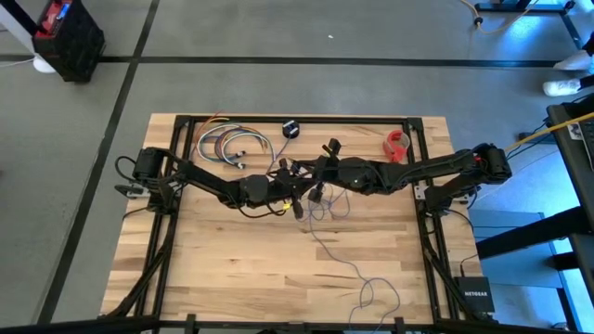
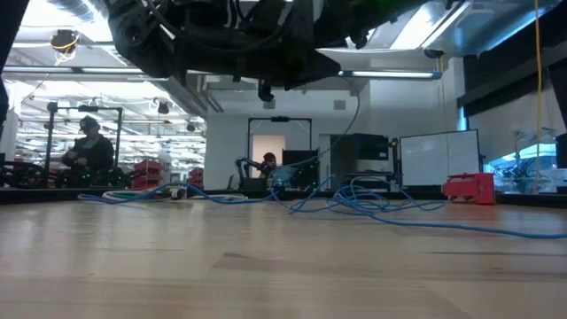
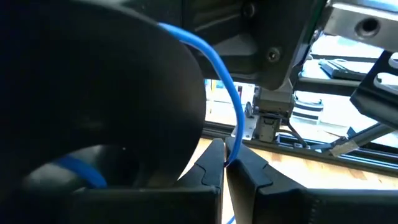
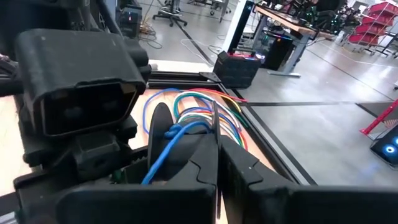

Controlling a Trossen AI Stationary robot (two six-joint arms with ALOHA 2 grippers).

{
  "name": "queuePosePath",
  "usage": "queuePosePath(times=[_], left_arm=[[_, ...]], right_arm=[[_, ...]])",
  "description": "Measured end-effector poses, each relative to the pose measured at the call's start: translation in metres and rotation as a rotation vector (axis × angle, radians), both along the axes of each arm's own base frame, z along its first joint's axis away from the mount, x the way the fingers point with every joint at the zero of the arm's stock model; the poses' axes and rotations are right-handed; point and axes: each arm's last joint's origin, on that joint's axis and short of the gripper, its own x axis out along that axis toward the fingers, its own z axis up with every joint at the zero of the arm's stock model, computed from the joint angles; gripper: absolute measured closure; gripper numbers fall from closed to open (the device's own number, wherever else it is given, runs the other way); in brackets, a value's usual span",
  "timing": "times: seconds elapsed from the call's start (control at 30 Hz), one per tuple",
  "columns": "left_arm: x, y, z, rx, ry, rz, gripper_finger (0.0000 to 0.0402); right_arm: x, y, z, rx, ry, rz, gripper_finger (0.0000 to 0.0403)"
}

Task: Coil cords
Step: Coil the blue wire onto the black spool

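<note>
2 pincers meet at frame centre: left pincer [image 3: 225, 163] pinching cord [image 3: 231, 93], right pincer [image 4: 217, 163] pressed together on spool's rim. Most cord loose on worktop [image 1: 223, 269]; coiling barely begun.

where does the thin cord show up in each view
High view: the thin cord trails from the two grippers at table centre down to loops at the near edge.
Low view: cord lies in loops across the far tabletop.
Left wrist view: cord runs down into the shut left gripper.
Right wrist view: cord by the right gripper.
Shared landmark: the multicoloured cable bundle.
</note>
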Motion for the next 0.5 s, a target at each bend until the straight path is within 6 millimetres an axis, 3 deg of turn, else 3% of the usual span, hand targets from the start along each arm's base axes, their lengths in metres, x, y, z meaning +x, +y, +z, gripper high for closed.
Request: queuePosePath(times=[0.2, 0.33, 0.5], left_arm=[[0.0, -0.001, -0.003, 0.003, 0.038, -0.01, 0.0399], [0.0, -0.002, -0.007, 0.026, 0.077, -0.015, 0.04], [0.0, 0.0, -0.007, 0.029, 0.087, -0.006, 0.0398]], right_arm=[[-0.001, 0.0, 0.004, -0.009, -0.007, 0.02, 0.0397], [-0.007, 0.002, 0.023, 0.011, -0.072, 0.08, 0.0397], [-0.014, 0.002, 0.032, 0.034, -0.099, 0.1, 0.0397]])
